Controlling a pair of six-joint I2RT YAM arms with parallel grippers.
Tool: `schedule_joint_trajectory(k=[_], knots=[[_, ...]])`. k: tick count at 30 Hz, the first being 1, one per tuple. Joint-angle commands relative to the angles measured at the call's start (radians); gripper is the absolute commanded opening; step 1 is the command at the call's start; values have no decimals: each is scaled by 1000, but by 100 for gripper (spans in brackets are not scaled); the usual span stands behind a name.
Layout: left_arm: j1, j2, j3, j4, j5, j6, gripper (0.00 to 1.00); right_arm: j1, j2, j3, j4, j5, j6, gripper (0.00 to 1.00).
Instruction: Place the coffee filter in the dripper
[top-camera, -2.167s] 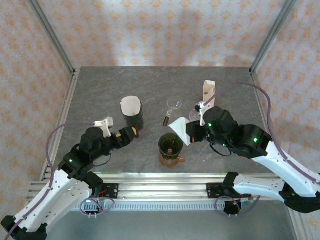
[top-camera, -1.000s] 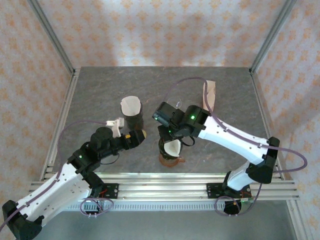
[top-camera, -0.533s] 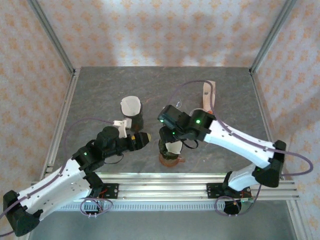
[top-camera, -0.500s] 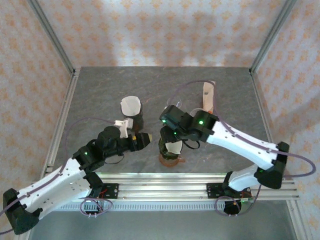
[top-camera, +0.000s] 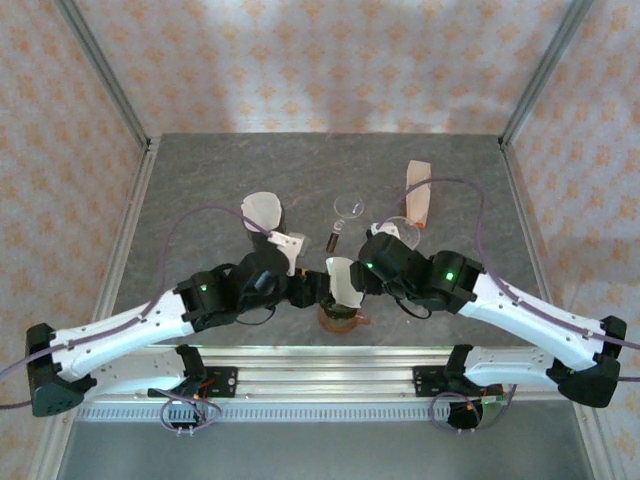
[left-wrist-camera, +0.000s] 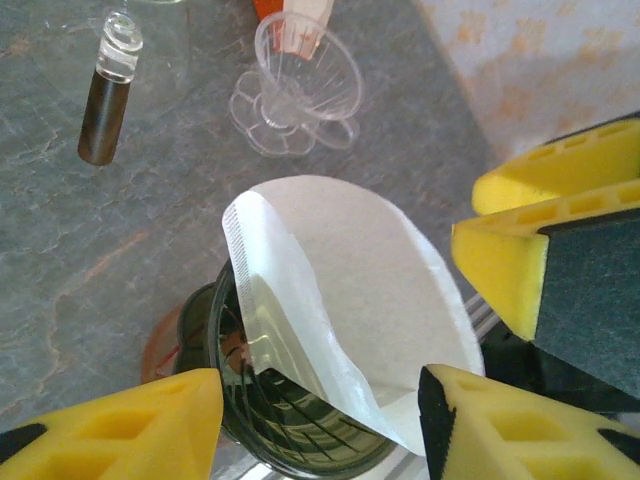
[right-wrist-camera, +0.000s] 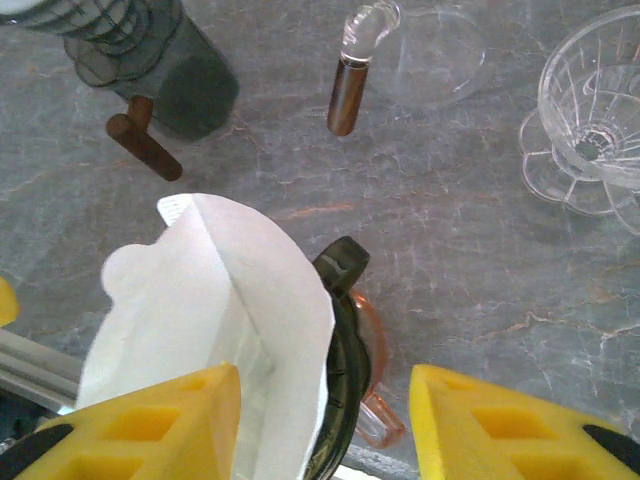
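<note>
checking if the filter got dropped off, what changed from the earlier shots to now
The right arm's fingers carried the white paper filter onto the dark green dripper, let it go and drew back to the right. The filter now stands partly in the dripper, sticking up. The left arm's fingers moved in from the left, either side of it. The brown-handled glass scoop and clear glass funnel stayed put.

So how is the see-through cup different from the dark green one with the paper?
The clear dripper is see-through, while the dark dripper is dark green. The clear dripper is empty, but the dark dripper has a white paper filter poking out of its top at a tilt. Both are ribbed funnel shapes standing upright, the clear one on the grey table and the dark one on an orange-brown jug.
</note>
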Motion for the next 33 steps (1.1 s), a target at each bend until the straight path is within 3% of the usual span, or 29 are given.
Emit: schedule_joint_trajectory(k=[1, 10, 17, 21, 29, 33], knots=[[-18, 36, 41, -59, -73, 50, 55, 2, -23, -10, 11, 56, 20, 48], [-29, 90, 52, -56, -78, 49, 42, 1, -42, -36, 24, 51, 17, 47], [-31, 67, 6, -33, -74, 21, 41, 3, -9, -47, 47, -20, -8, 45], [-30, 61, -7, -36, -84, 15, 40, 2, 4, -51, 42, -18, -8, 36], [-30, 39, -48, -23, -111, -6, 41, 19, 35, -54, 34, 6, -19, 7], [-28, 35, -66, -11, -113, -18, 42, 42, 69, -43, 19, 35, -27, 0]])
